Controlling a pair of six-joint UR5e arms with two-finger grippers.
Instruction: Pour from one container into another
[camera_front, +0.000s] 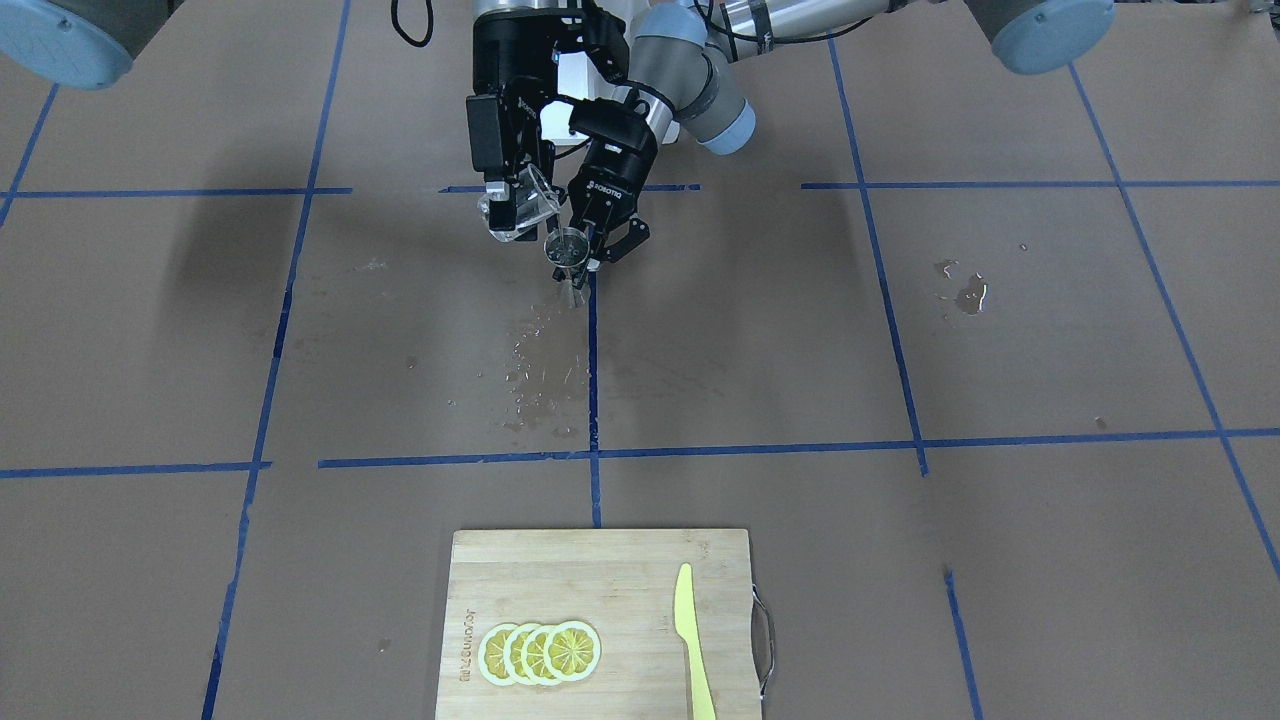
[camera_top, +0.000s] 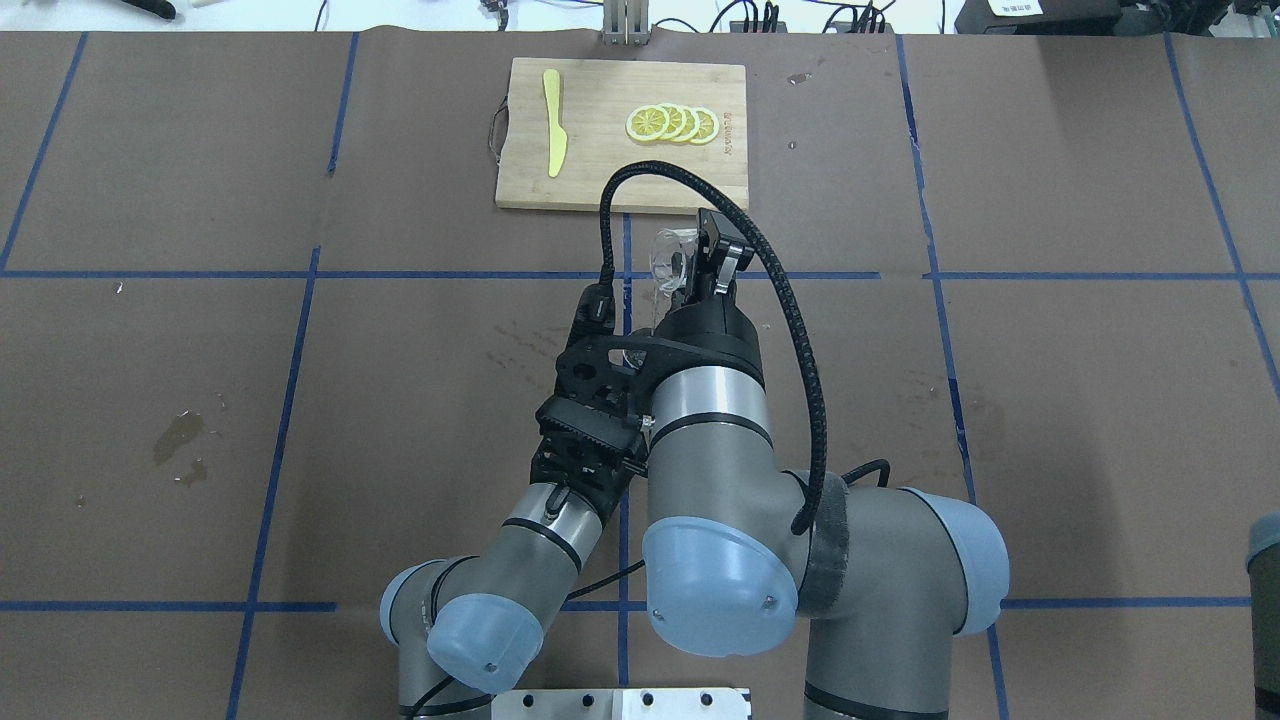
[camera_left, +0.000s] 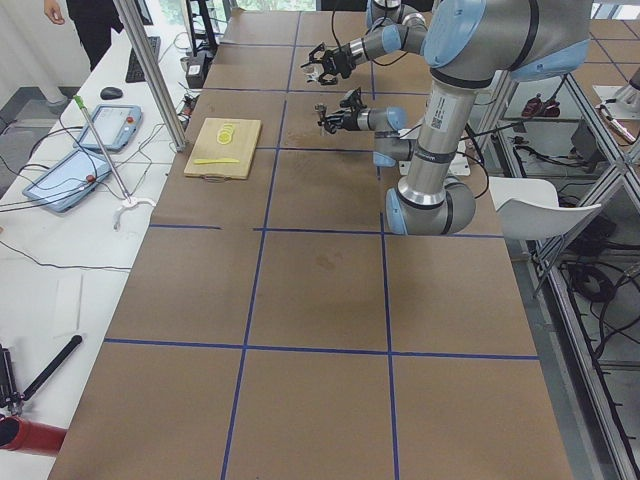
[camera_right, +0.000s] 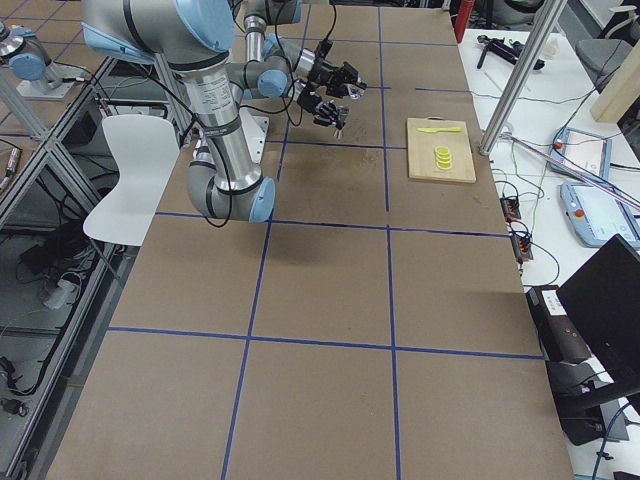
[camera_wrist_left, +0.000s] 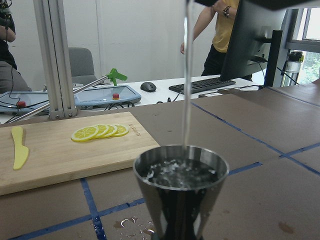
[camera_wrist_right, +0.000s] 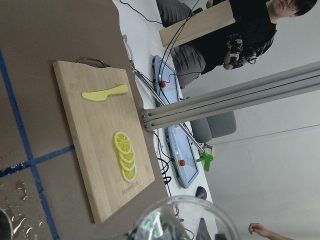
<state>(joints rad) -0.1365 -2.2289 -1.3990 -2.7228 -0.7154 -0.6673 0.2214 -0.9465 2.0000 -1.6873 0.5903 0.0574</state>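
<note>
Now: my right gripper (camera_front: 512, 205) clamps the tilted cup (camera_front: 532, 203) above the jigger (camera_front: 568, 246), which my left gripper (camera_front: 588, 255) grips clear of the table (camera_front: 900, 350). Water (camera_wrist_left: 187, 75) streams in. Left gripper reads "ROBOTIQ"; the board's (camera_front: 600, 580) engraving is unreadable.

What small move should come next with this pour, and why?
Probably tilt the glass cup back upright: the stream falls into the jigger, which looks nearly full to its rim, and droplets already wet the table.
</note>
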